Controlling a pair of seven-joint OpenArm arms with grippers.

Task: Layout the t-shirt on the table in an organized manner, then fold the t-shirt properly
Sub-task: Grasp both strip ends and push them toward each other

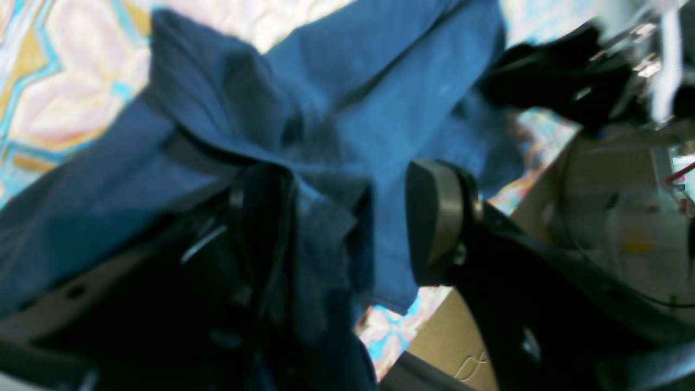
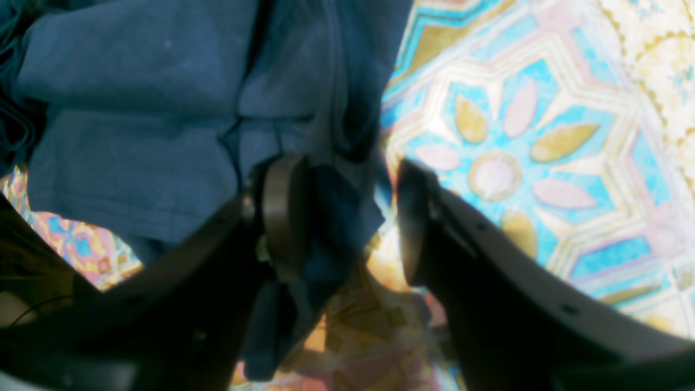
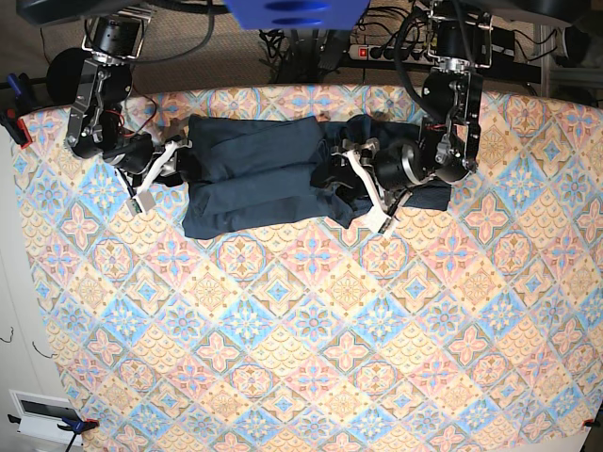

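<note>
t-shirt point(image 3: 254, 174), bunched on table point(image 3: 311, 358): left gripper point(image 1: 353, 222) and right gripper point(image 2: 347, 217) jaws apart, cloth between; close firmly before spreading evenly.

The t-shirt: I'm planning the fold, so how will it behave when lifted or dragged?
Probably floppy: the t-shirt lies in soft creases and bunches at the left gripper. Lifted by an edge, it would likely sag and drape, as its hem does near the right gripper. Dragged, it may wrinkle on the table cloth rather than slide flat.
</note>
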